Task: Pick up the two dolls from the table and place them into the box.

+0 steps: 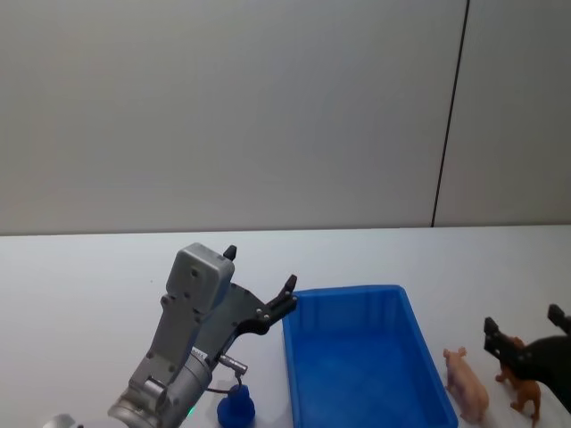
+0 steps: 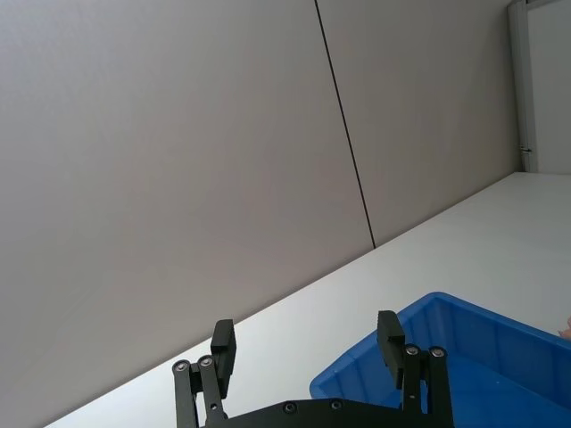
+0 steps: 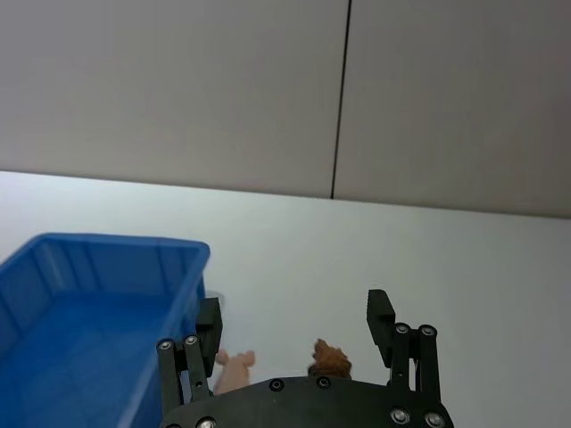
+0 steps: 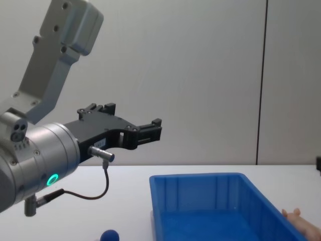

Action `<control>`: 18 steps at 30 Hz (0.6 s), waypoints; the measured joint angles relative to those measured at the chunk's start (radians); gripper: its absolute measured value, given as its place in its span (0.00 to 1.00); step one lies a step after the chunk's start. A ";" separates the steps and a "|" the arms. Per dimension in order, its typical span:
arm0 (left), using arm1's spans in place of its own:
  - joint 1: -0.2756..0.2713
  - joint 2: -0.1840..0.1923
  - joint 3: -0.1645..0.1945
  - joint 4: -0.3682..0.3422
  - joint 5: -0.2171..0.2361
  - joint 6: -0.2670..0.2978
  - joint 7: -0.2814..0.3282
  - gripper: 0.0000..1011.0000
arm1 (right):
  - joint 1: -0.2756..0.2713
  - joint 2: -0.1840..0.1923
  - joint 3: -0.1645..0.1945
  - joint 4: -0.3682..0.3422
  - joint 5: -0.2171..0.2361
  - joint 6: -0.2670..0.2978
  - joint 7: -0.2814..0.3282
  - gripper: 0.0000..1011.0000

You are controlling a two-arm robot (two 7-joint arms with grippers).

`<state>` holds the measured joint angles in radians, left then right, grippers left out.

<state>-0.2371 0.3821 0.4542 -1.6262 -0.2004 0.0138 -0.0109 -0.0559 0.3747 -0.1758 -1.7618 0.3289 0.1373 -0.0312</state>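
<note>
Lower right claw [image 1: 525, 321], spread wide, squarely over brown doll [image 1: 526, 392] on table [image 1: 89, 285] right of box [image 1: 348, 291], just beside pig [image 1: 467, 383]; pinch body, not thin legs. Park left claw [image 1: 260, 269], wide and empty, high left of box.

A plain grey wall [image 1: 223, 107] stood behind the white table [image 1: 80, 267], split by one thin dark vertical seam [image 1: 451, 116]; soft, even light fell across both
</note>
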 joint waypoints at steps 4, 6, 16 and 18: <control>0.000 0.000 0.000 0.000 0.000 0.000 0.000 0.99 | -0.006 0.003 0.005 0.014 0.000 0.020 -0.013 0.99; 0.000 0.000 0.000 0.000 0.000 0.000 0.000 0.99 | -0.008 0.004 0.007 0.020 0.000 0.026 -0.016 0.99; 0.000 0.000 0.000 0.000 0.000 0.000 0.000 0.99 | -0.007 -0.001 0.009 0.073 -0.005 0.048 -0.016 0.99; 0.000 0.000 0.000 0.000 0.000 0.000 0.000 0.99 | -0.006 -0.002 0.009 0.080 -0.007 0.049 -0.015 0.99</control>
<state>-0.2372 0.3821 0.4542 -1.6262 -0.2004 0.0139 -0.0109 -0.0619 0.3726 -0.1666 -1.6813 0.3219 0.1863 -0.0457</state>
